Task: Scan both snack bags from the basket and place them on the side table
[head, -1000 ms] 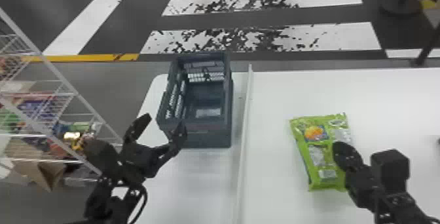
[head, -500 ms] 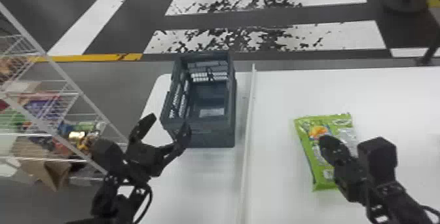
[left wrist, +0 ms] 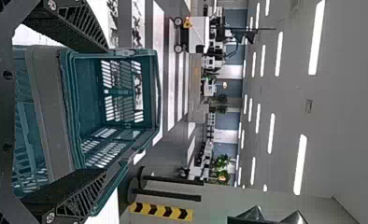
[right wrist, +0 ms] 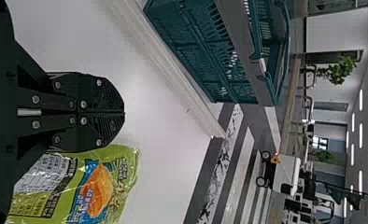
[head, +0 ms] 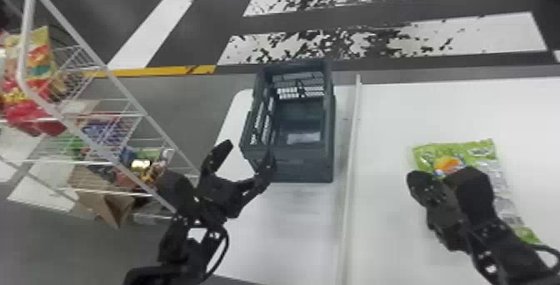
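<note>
White table (head: 387, 115), striped floor (head: 500, 34), left tool (head: 248, 151) spread wide, right tool (head: 420, 178) closed (both empty)

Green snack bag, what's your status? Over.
Right gripper shut, empty, beside green snack bag. Bag lying on white table. Left gripper open by basket. Pale strip between bag and basket.

This looks like a large indoor hall, perhaps a robotics lab, with rows of ceiling lights (left wrist: 317, 37), crosswalk stripes (head: 175, 17) on the floor, potted plants (left wrist: 222, 162) and a wheeled cart (left wrist: 196, 35) farther off. A wire rack (head: 96, 147) of packaged goods (head: 39, 55) near the white tabletop (head: 291, 226) seems shop-like.
</note>
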Robot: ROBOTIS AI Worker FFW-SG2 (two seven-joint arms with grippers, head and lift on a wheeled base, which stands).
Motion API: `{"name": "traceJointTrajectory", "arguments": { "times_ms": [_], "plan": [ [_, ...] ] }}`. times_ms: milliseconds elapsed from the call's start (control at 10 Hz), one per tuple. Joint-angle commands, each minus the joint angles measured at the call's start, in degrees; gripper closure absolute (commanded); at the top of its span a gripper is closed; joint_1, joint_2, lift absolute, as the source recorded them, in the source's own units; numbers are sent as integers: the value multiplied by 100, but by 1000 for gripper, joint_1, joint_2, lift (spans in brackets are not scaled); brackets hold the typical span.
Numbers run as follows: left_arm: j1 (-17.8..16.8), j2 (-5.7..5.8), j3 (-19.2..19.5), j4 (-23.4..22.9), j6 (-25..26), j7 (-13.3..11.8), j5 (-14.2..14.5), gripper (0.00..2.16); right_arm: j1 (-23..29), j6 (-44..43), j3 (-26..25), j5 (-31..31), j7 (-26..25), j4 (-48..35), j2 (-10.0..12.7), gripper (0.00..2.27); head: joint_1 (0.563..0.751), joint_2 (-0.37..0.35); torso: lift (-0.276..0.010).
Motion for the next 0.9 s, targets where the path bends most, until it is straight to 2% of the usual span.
{"name": "traceJointTrajectory", "arguments": {
  "times_ms": [0,300,800],
  "plan": [
    [7,0,6,2,-2,-8,6,83,-263,152,84,104,-1,345,5,2132,695,350,-75],
    [25,0,15,20,-2,-8,15,83,-500,46,75,140,-45,873,5,2132,695,350,-75],
    [42,-27,15,81,-2,-17,15,83,-597,-6,-206,140,-133,969,5,2132,695,330,-75]
  ]
}}
